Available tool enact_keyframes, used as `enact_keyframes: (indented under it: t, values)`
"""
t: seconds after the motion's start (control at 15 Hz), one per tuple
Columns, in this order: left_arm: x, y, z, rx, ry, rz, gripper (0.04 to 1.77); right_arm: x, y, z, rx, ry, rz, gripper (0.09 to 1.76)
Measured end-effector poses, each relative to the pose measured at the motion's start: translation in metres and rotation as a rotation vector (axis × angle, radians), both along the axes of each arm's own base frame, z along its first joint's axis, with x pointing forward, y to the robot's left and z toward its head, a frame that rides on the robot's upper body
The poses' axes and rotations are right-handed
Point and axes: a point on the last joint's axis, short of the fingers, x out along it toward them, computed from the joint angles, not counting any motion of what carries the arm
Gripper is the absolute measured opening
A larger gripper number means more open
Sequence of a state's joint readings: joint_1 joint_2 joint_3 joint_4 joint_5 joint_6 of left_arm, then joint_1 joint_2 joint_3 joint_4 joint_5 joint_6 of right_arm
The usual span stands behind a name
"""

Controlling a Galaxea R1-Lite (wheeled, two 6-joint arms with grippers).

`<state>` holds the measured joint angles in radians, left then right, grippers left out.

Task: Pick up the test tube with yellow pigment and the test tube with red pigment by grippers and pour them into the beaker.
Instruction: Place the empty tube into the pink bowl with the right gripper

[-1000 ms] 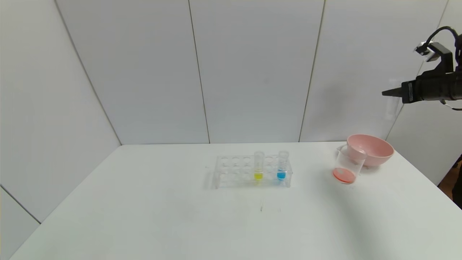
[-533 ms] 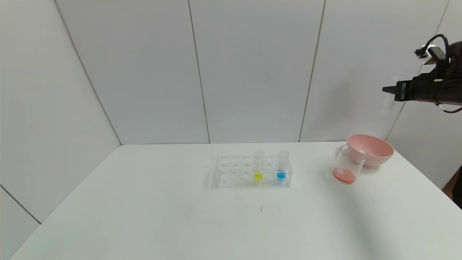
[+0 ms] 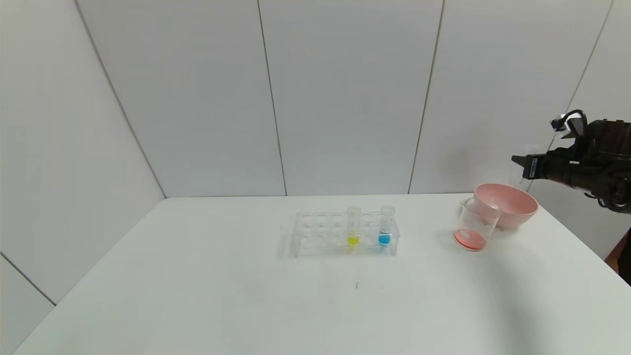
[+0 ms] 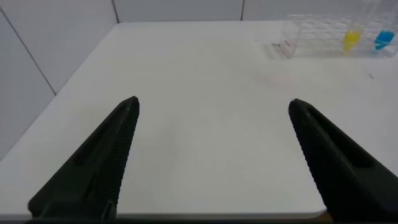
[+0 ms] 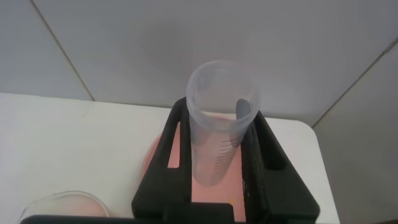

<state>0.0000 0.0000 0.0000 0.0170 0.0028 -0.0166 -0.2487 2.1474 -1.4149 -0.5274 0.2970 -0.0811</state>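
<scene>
Loads of bare white tabletop (image 3: 197, 296) lay open on the left and front, nothing in the way there. The clear plastic tube rack (image 3: 345, 235) sat mid-table, its yellow-liquid tube (image 3: 353, 227) and blue-liquid tube (image 3: 386, 226) sticking up. At the right the small clear beaker (image 3: 474, 224) stood near the pink bowl (image 3: 508, 203), with a small gap between them.

Yellow tube (image 3: 353, 228) upright in rack, emptied tube (image 5: 219, 133) gripper-held, beaker (image 3: 472, 228) holding red.
</scene>
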Motion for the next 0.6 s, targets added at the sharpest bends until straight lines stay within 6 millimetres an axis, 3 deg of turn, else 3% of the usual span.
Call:
enact_keyframes:
  t: [0.6]
  values:
    - [0.0,0.0,0.0,0.0,0.0,0.0,1.72,0.015,-0.012,-0.035,0.048,-0.009,-0.028,0.51]
